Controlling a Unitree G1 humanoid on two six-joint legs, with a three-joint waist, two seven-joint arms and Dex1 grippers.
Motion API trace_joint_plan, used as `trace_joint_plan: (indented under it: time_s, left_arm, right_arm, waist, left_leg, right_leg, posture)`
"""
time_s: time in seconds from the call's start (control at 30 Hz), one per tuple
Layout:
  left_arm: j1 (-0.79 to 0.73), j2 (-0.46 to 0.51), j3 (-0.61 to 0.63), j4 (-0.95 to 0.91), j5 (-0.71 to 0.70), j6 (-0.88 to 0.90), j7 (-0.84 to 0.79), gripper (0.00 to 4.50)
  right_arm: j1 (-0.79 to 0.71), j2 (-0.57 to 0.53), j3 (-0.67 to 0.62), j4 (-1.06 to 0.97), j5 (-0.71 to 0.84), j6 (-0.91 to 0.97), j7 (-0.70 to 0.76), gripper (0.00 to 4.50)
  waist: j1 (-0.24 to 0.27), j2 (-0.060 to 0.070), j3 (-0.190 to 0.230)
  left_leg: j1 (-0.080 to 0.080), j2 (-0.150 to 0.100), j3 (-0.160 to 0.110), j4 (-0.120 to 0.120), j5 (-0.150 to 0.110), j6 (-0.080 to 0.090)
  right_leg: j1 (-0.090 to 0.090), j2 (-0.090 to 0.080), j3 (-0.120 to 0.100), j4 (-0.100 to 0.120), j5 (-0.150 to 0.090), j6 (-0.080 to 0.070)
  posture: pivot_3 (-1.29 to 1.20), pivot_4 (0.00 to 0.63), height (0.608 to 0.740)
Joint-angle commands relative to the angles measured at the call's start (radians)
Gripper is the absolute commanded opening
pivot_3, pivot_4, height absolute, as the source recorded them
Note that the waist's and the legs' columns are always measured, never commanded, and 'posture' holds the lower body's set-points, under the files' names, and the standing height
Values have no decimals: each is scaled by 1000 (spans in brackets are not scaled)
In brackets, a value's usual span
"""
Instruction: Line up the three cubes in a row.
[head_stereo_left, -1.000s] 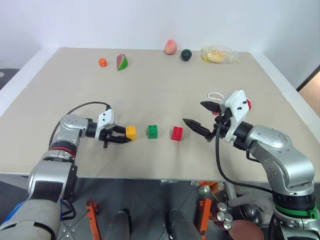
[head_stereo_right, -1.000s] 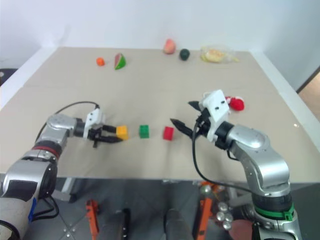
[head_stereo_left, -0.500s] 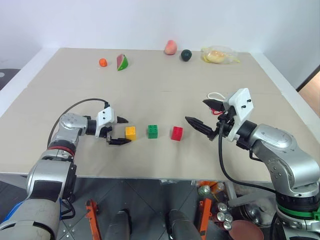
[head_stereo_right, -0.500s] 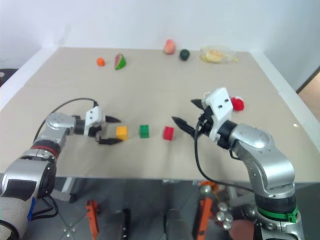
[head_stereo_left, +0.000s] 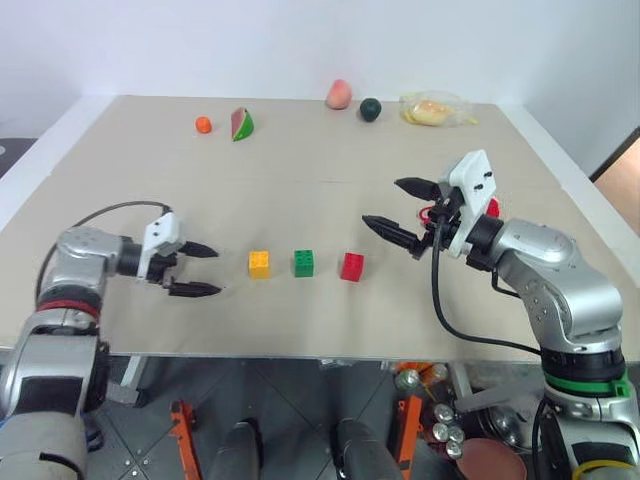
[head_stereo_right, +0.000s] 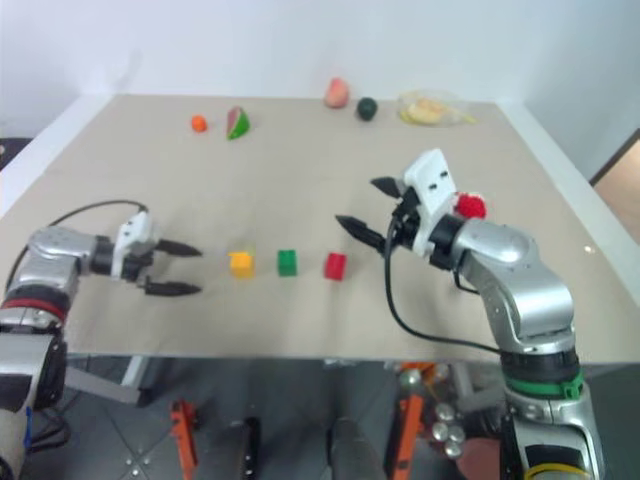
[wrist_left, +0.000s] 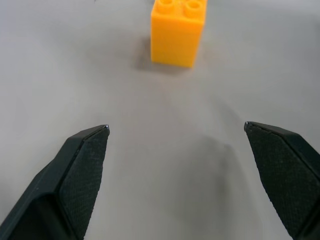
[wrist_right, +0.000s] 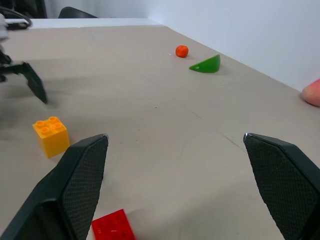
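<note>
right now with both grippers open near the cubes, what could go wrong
The yellow cube, green cube and red cube sit in a row with small gaps. The open right gripper hovers close to the red cube, so a low sweep might knock it out of line. The open left gripper faces the yellow cube, so any forward drift could push it into the green one.

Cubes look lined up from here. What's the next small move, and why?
Probably just pull both arms back clear of the table. The yellow cube, green cube and red cube sit in a row with small gaps. The left gripper is open and apart from the yellow cube; the right gripper is open above the table, holding nothing.
</note>
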Motion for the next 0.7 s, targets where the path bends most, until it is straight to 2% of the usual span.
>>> trace_joint_plan:
  time_s: [0.03,0.1,0.17,0.27,0.4,0.53,0.7]
  left_arm:
    - [92,45,107,-254,-143,200,47,4477]
    - [175,46,198,-391,-197,314,168,4477]
    - [266,8,296,-521,-208,319,362,4477]
    - [369,-90,445,-714,-260,522,724,4477]
    - [452,-262,580,-930,-330,644,1081,4477]
    - [480,-377,629,-1051,-385,716,1280,4477]
    - [474,-429,601,-1076,-391,751,1401,4477]
  right_arm:
    - [-40,-3,-26,75,-22,-74,18,4500]
    - [-43,12,-37,123,-26,-99,7,4500]
    - [-28,33,-57,160,-39,-115,-40,4500]
    - [53,80,-91,171,-61,-132,-134,4500]
    - [138,205,-131,147,-76,-120,-311,4500]
    - [200,336,-177,123,-102,-134,-492,4500]
    - [260,440,-171,94,-140,-176,-608,4500]
  waist:
    - [1,0,0]
    - [3,0,0]
    - [3,0,0]
    - [7,-1,-1]
    - [5,-1,-1]
    - [5,-2,-1]
    - [5,-2,-1]
  left_leg:
    - [0,0,0,0,0,0]
    - [0,0,0,0,0,0]
    - [0,1,0,0,0,0]
    - [2,1,0,1,0,0]
    - [2,1,1,1,0,0]
    - [6,1,1,2,0,0]
    - [7,1,1,3,0,0]
  right_leg:
    - [0,0,0,0,0,0]
    - [0,0,-1,0,0,0]
    - [0,0,-2,1,0,-1]
    - [2,0,-2,1,0,0]
    - [2,0,-2,1,2,2]
    - [6,0,-1,1,3,1]
    - [6,1,0,0,4,0]
  posture:
    - [0,150,740]
    - [0,150,740]
    - [0,150,740]
    - [0,150,740]
    - [0,150,740]
    - [0,150,740]
    - [0,150,740]
